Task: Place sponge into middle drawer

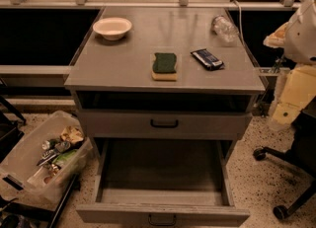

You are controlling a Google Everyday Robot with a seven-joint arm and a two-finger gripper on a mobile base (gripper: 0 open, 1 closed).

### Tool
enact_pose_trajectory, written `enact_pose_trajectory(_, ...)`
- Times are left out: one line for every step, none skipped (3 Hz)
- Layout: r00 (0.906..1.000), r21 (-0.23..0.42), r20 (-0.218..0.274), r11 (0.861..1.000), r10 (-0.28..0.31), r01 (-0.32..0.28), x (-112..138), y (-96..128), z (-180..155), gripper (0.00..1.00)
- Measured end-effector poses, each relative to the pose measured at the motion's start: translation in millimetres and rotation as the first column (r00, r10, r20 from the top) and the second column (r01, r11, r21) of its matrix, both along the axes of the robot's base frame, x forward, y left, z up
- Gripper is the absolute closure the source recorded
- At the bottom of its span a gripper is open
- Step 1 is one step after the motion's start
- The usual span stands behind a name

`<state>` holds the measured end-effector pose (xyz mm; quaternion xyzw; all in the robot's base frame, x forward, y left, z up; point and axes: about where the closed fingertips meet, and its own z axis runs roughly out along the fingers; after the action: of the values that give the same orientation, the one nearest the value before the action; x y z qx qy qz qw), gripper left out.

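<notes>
The sponge (pixel 164 66) lies flat on the cabinet's top near the front middle, dark green layer up, yellow foam showing at its front edge. The middle drawer (pixel 163 214) is pulled out wide open below, its black handle on the front, and its inside looks empty. The identical grey drawer (pixel 164 123) one tier above is closed. My arm stands at the right edge of the view, beside the cabinet. The gripper (pixel 276 37) is there well above counter height, well to the right of the sponge and not touching it.
A white bowl (pixel 112 27) sits at the back left of the cabinet top (pixel 123 69). A dark blue snack wrapper (pixel 207 58) lies right of the sponge, and a clear plastic bottle (pixel 225 27) lies at the back right. A bin of trash (pixel 44 160) stands on the floor at left, and a chair base (pixel 284 182) at right.
</notes>
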<state>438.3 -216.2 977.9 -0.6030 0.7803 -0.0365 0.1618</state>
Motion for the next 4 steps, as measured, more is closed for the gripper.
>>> enact_pose_trajectory(1.0000,0.000,0.000,1.000,0.000,0.000,0.0,0.0,0.0,0.00)
enact_pose_trajectory(0.9990,-0.015,0.024,0.999,0.037,-0.037,26.9,24.5,19.0,0.00)
enact_pose_trajectory(0.9916,-0.045,0.072,0.993,0.108,-0.105,78.6,71.5,55.8,0.00)
enact_pose_trajectory(0.9686,-0.014,0.183,0.986,0.168,-0.169,95.7,112.2,97.1,0.00)
